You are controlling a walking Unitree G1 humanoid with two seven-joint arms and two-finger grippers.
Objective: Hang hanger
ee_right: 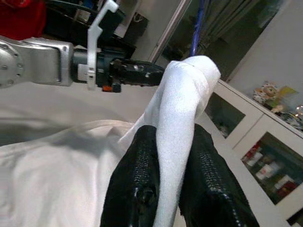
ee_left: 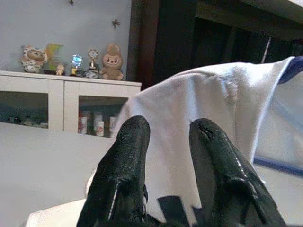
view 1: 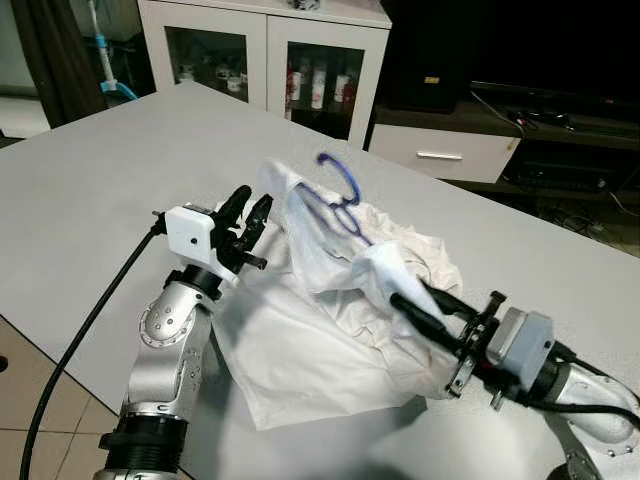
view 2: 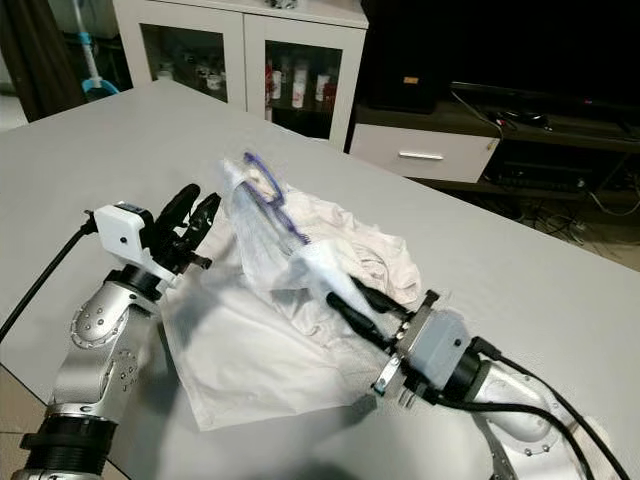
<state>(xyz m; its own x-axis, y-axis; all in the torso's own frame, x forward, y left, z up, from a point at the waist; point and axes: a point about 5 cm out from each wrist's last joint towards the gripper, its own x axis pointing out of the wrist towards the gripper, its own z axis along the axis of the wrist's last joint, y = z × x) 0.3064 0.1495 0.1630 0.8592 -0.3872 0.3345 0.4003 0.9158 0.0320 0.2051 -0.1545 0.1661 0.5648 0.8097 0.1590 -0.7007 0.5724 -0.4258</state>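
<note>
A white garment (view 1: 330, 330) lies crumpled on the grey counter (view 1: 90, 190), with a blue hanger (view 1: 340, 195) inside it. The hanger's hook sticks up out of the cloth at the far side, and its frame shows faintly through the thin fabric below.

The right gripper (view 1: 405, 303) reaches in from the near right. Its fingers (ee_right: 142, 175) are closed to a narrow gap on a rolled fold of the garment; in the right wrist view the white fold stands up between the two black fingers and rises past their tips, with the blue hanger hook just above it. The hanger's near end is between these fingers, gripped through the cloth; the rest lies beyond their tips.

The left gripper (view 1: 250, 208) is at the garment's left edge, raised off the counter on a bent arm. Its fingers (ee_left: 125, 156) stand a little apart, and in the left wrist view white cloth fills the space behind and between them; whether they actually pinch it cannot be told. The hanger's blue edge shows to the side of these fingers, near but apart from them.

Behind the counter stands a white cabinet (view 1: 265, 50) with glass doors, and to its right a dark TV stand (view 1: 480, 120) with a white drawer.
</note>
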